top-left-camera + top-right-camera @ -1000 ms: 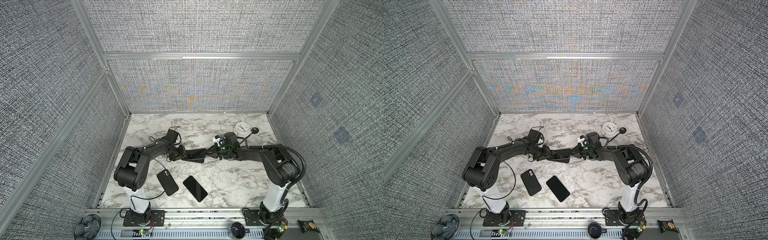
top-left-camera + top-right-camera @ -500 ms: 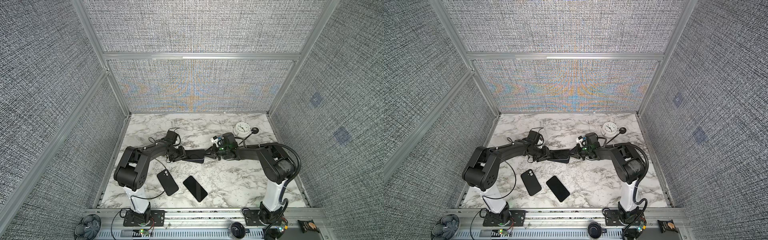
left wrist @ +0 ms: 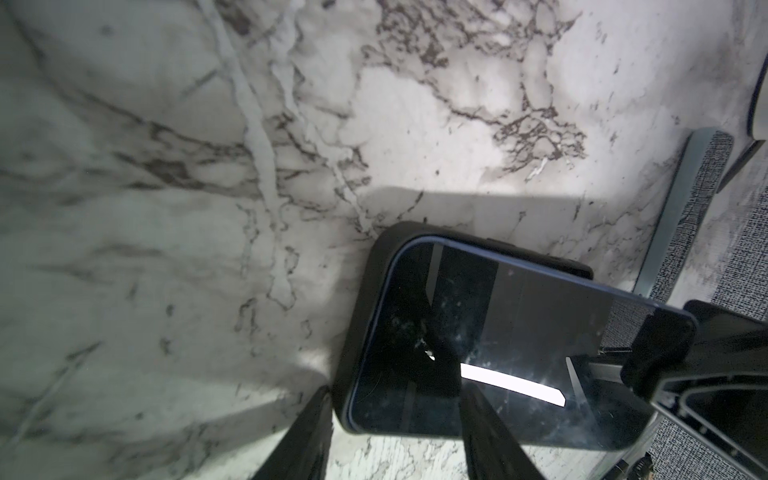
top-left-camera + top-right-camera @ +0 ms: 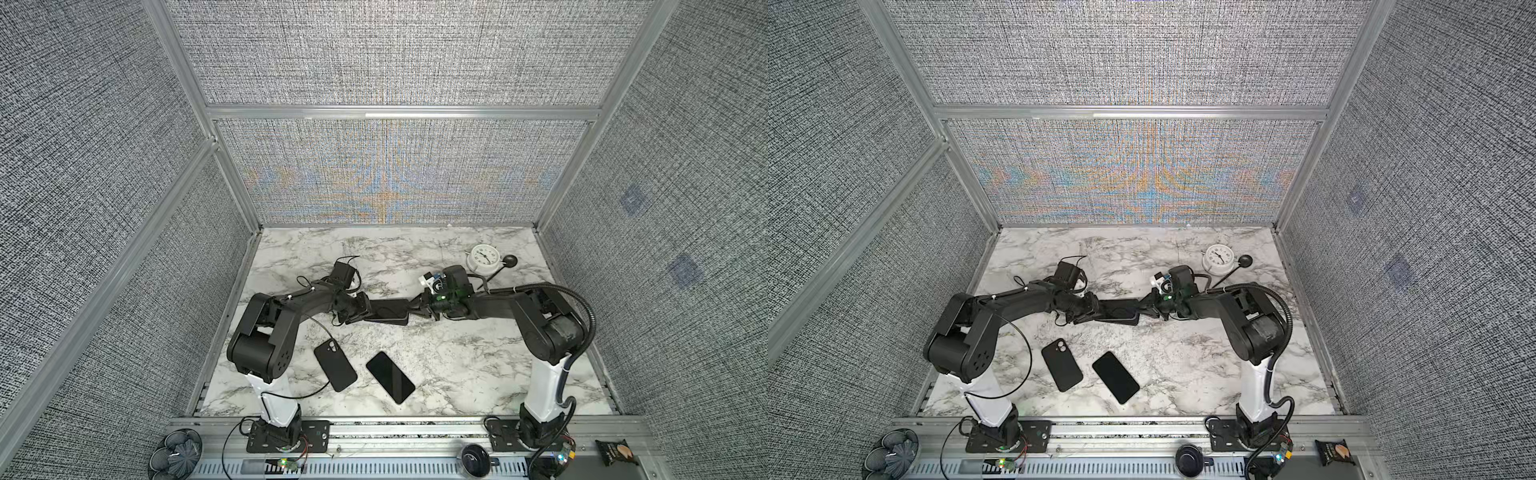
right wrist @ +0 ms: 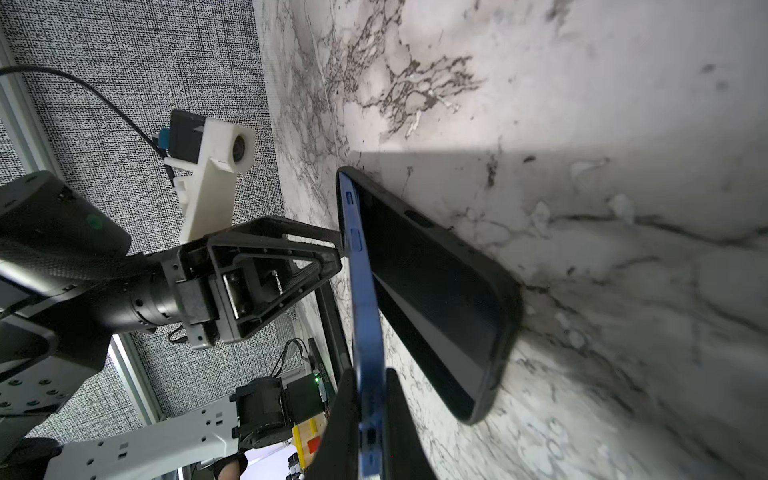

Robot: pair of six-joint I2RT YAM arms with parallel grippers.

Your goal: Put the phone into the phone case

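The blue-edged, black-glass phone [image 3: 519,332] sits tilted, one end inside the soft black phone case [image 3: 360,320] lying mid-way across the white marble table [image 4: 457,361]. The right gripper [image 5: 370,419] clamps its raised end. The left gripper [image 3: 395,392] stands part-spread, one finger beside the case, one over the screen.

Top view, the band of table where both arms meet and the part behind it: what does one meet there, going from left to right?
left pincer → phone → right pincer → white clock
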